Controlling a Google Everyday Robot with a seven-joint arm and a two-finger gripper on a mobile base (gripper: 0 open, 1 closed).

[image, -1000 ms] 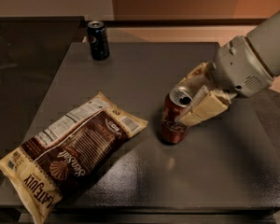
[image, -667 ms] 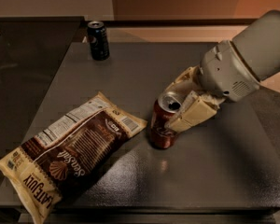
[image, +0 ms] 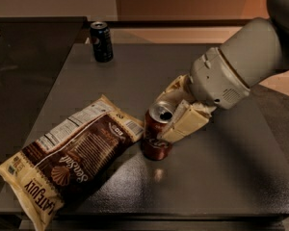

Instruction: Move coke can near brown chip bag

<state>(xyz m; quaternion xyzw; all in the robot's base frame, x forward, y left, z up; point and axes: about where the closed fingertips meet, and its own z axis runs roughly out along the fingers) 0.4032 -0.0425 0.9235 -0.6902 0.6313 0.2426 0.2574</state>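
Observation:
The coke can (image: 155, 134), dark red with a silver top, stands slightly tilted on the dark table (image: 221, 177), right beside the right edge of the brown chip bag (image: 70, 155). The bag lies flat at the front left, brown and cream with a shell logo and a nutrition label. My gripper (image: 172, 114) comes in from the right with cream fingers (image: 185, 124) on either side of the can's upper part, opening to let it go.
A dark blue/black can (image: 101, 41) stands upright at the table's back left. A darker counter (image: 24, 71) lies to the left. My bulky grey arm (image: 241, 66) fills the upper right. The table's front edge is just below the bag.
My gripper has moved left with the coke can, from mid-table to right beside the chip bag's edge. The bag and the dark can have not moved.

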